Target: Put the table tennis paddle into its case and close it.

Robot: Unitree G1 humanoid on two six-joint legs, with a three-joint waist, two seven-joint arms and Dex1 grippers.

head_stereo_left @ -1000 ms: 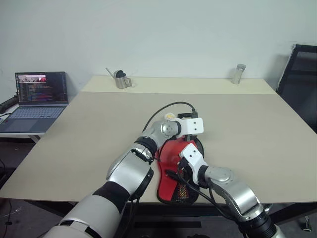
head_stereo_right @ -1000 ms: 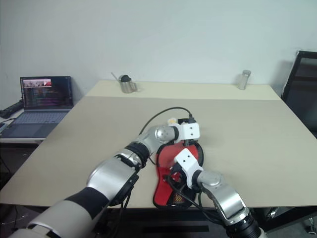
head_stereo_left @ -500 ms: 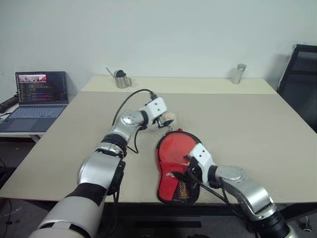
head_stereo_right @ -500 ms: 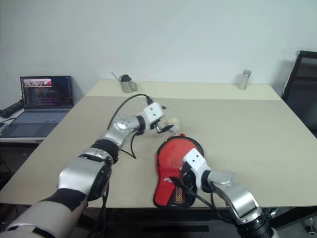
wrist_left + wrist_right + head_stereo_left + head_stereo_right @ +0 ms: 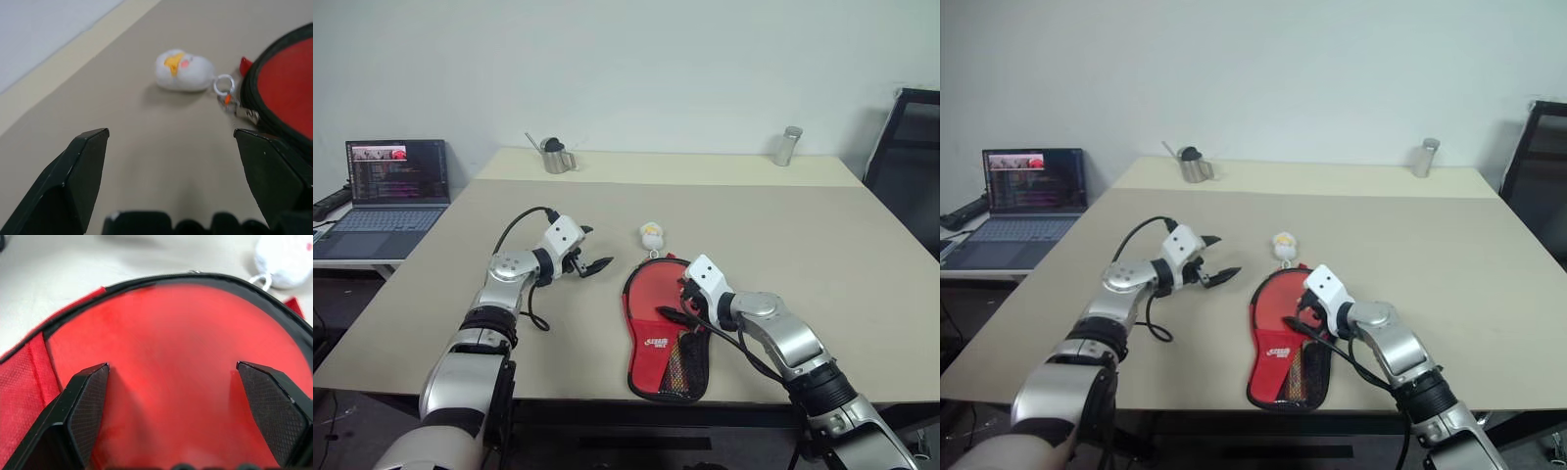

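Currently the case (image 5: 667,323) lies flat on the table (image 5: 822,245), red side up, directly under the right gripper (image 5: 674,305), jaws spread wide and empty. Left gripper (image 5: 591,262) hangs beside the case, jaws likewise wide, holding nothing; a small white charm (image 5: 185,71) lies ahead of them. Paddle not discernible.

On the red side of the case (image 5: 658,318) there is a small white logo near the narrow end; its letters are too small to read with certainty. The laptop (image 5: 384,196) screen shows lines of coloured text, also too small to read. No other writing can be read.
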